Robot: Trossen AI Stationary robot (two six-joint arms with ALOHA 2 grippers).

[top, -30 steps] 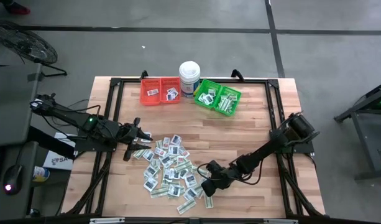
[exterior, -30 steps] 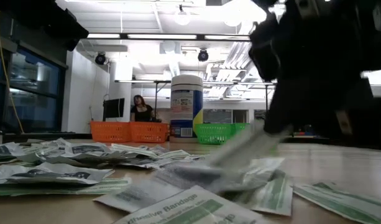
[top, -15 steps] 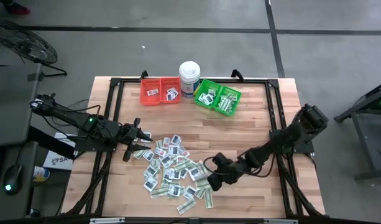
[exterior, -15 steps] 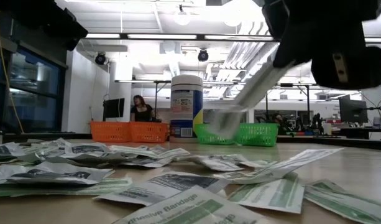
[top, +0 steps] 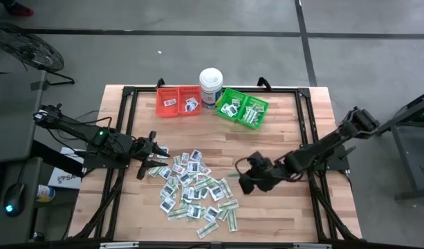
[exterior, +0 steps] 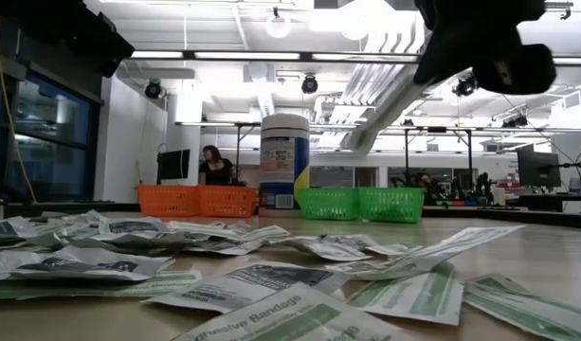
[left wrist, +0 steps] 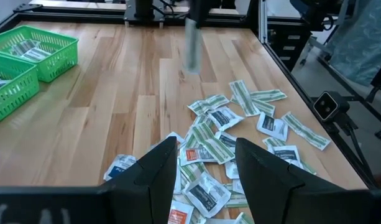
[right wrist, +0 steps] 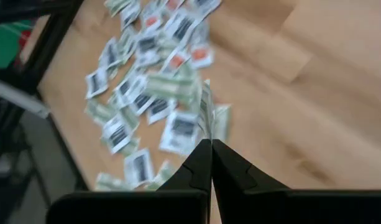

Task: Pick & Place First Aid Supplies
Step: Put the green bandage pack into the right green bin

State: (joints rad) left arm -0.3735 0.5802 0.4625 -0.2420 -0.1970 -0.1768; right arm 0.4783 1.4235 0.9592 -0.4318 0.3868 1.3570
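The first aid supplies lie in a loose pile [top: 194, 190] of small square white packets and pale green-and-white strips on the wooden table [top: 288, 131]. Above the pile's right edge, my right gripper [top: 242, 182] is shut on one green-and-white strip [exterior: 390, 112], which hangs in the air. My left gripper [top: 158, 153] waits open at the pile's left edge, its fingers [left wrist: 159, 168] raised over the packets and touching nothing. My right gripper pinches one end [right wrist: 207, 134] of the long strip between its two shut fingertips [right wrist: 199, 158]. The fingers slant downward from the table's right side. The strip runs on past the fingertips, slanting down, its free end [exterior: 354, 144] clear of the table and the pile.
Two red bins [top: 178, 101] and two green bins [top: 243, 108] stand at the far edge, each holding some packets, with a tall white tub [top: 211, 86] between them. Bare wood lies between the pile and the bins. A black frame [top: 125, 111] edges the table.
My right gripper has risen from the pile's near right part and moved toward the far edge, staying shut. The strip it holds has come up off the pile and now hangs clear. A few strips at the pile's near right part have shifted; the rest have stayed in place.
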